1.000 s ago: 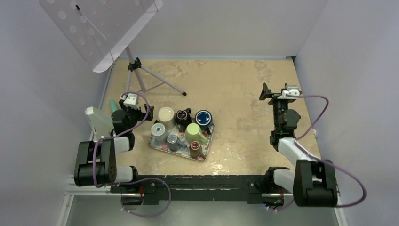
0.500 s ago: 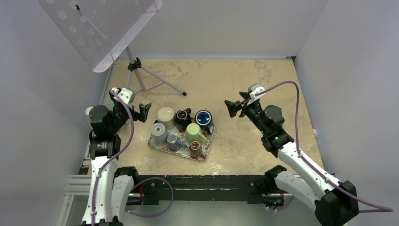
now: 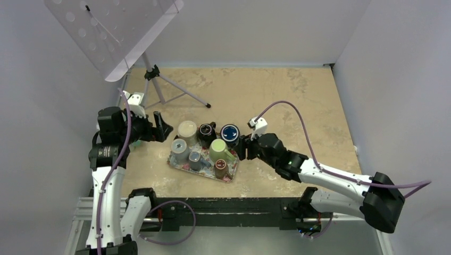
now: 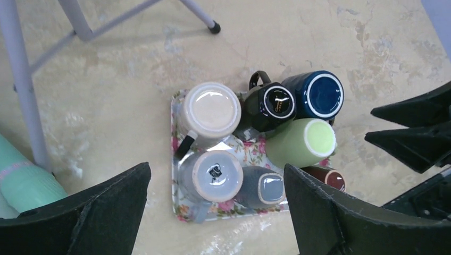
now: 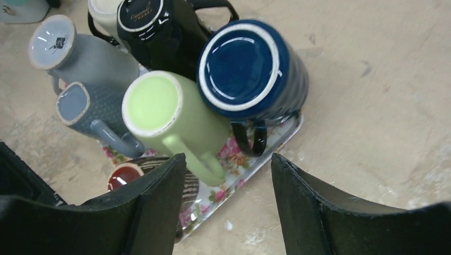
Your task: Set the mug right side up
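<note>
A floral tray (image 3: pixel 230 176) holds several mugs standing base up: cream (image 3: pixel 187 129), black (image 3: pixel 207 131), dark blue (image 3: pixel 230 133), grey (image 3: pixel 179 147), small grey-blue (image 3: pixel 194 158), light green (image 3: pixel 219 149) and brown striped (image 3: pixel 220 167). My left gripper (image 3: pixel 162 127) is open and empty, raised left of the tray; its view looks down on the grey mug (image 4: pixel 215 175) and cream mug (image 4: pixel 210 109). My right gripper (image 3: pixel 240 149) is open and empty at the tray's right edge (image 5: pixel 276 143), close to the green mug's handle (image 5: pixel 205 162) and the blue mug (image 5: pixel 250 66).
A music stand's tripod legs (image 3: pixel 175 93) stand behind the tray, with its white perforated panel (image 3: pixel 106 32) overhead at the back left. A teal object (image 4: pixel 21 180) lies by the left wall. White walls close in the left, back and right sides.
Both arms have unfolded and swung toward the tray. The right gripper moved left and down to the tray's right edge. The left gripper rose and turned to face the mugs.
</note>
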`<state>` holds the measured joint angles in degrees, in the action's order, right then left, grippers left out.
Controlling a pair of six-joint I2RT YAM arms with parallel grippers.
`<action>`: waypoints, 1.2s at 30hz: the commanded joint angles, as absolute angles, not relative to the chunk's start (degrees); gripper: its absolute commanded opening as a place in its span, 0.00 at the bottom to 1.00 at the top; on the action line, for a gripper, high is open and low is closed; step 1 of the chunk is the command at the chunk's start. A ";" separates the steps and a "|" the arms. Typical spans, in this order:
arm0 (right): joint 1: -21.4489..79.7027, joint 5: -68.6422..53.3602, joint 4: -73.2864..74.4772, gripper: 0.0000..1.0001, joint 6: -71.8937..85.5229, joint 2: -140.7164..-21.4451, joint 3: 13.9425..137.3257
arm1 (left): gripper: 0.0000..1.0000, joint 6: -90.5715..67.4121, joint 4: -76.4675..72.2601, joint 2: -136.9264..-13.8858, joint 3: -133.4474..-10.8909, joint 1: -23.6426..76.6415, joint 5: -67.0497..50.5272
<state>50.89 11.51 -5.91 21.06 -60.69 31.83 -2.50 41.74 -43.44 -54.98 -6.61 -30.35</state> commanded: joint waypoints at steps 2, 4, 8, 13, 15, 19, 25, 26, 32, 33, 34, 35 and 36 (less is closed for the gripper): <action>55.14 20.88 -7.98 0.60 32.80 -64.03 32.05 | 0.95 -16.35 42.06 -45.59 -55.79 -6.42 -29.65; 55.41 21.24 -10.42 0.57 32.86 -67.90 33.45 | 0.94 -18.55 39.06 -45.39 -54.58 -6.39 -30.06; 55.89 24.24 -6.96 0.49 34.67 -74.44 37.65 | 0.93 -18.54 35.97 -44.19 -53.29 -6.25 -30.65; 55.90 27.02 -4.59 0.40 37.39 -73.41 37.40 | 0.93 -20.26 34.99 -43.25 -52.64 -5.41 -31.05; 55.90 27.37 -5.70 0.40 36.98 -73.62 36.53 | 0.93 -21.65 33.10 -42.79 -51.93 -5.03 -32.10; 55.88 26.65 -10.29 0.42 35.54 -77.75 35.38 | 0.93 -23.41 31.78 -42.30 -50.83 -4.67 -30.73; 56.76 27.69 -11.21 0.44 35.77 -79.59 35.90 | 0.93 -25.40 31.71 -42.10 -49.86 -4.23 -28.91; 56.78 27.69 -11.37 0.45 36.09 -79.94 35.81 | 0.93 -25.70 31.21 -42.08 -49.50 -4.19 -28.87; 56.78 23.96 -10.81 0.46 33.44 -86.93 41.03 | 0.90 -25.51 30.68 -42.09 -48.70 -3.62 -28.66; 56.78 24.52 -8.60 0.43 34.27 -88.17 42.52 | 0.89 -25.49 31.20 -42.08 -48.67 -3.59 -28.46; 56.77 25.49 -7.19 0.40 35.43 -88.86 42.88 | 0.88 -25.44 31.87 -41.99 -48.55 -3.50 -28.40; 56.78 25.91 -6.90 0.37 36.71 -88.84 42.41 | 0.88 -25.34 32.49 -41.89 -48.45 -3.50 -28.48; 56.78 25.99 -7.05 0.34 37.76 -88.39 41.51 | 0.87 -25.17 32.98 -41.79 -48.31 -3.36 -28.59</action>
